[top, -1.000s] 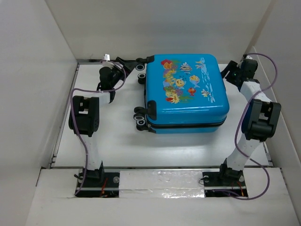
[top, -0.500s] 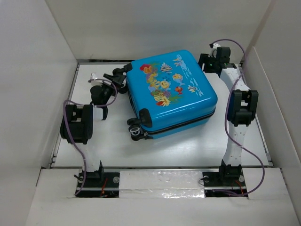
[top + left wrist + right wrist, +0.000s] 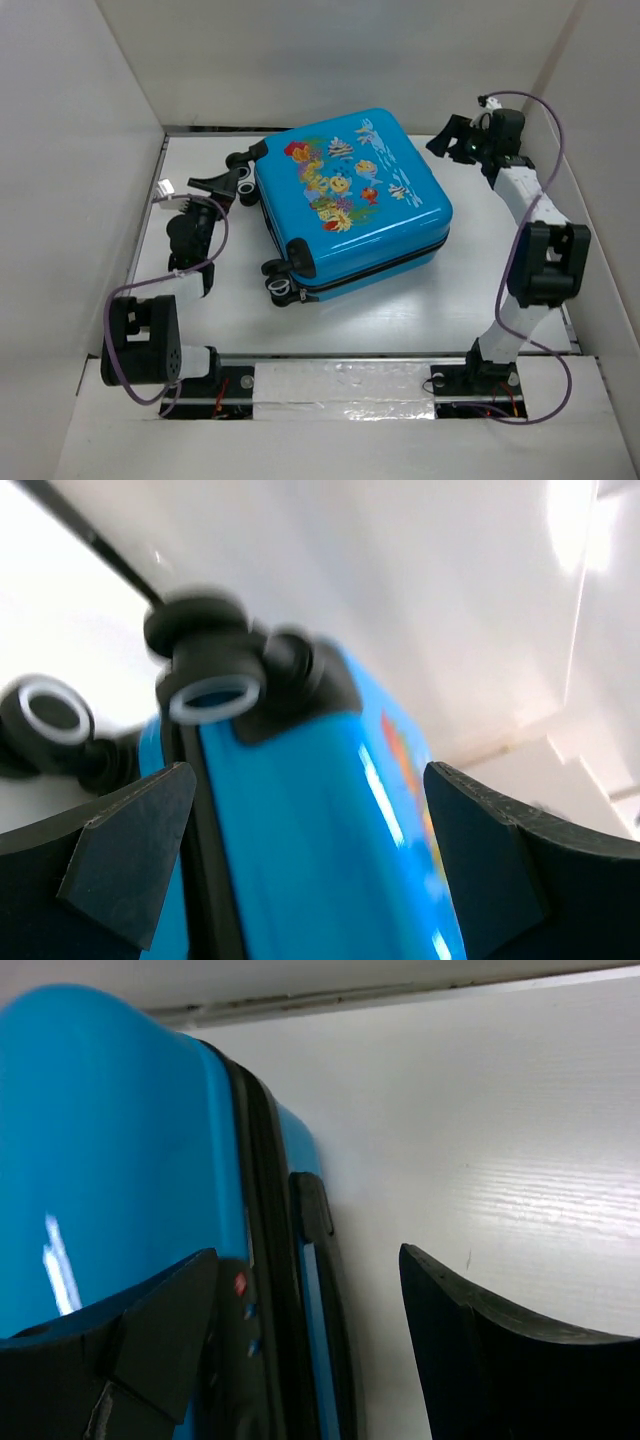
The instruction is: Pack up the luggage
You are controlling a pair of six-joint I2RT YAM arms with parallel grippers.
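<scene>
Top external: shut luggage (image 3: 350, 200) sits between the wide, empty left hand (image 3: 228, 180) and right hand (image 3: 452, 140), so I think one must grab its edge next.

A lab test booth, I'd say. Plain white walls (image 3: 70, 180) box in my white bench (image 3: 360, 325), and my arms (image 3: 143, 338) are bolted at its near edge.

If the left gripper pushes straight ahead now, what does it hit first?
The luggage: its wheeled end sits dead ahead between the left gripper's open fingers, probably a black wheel first. Distance is unclear.
</scene>
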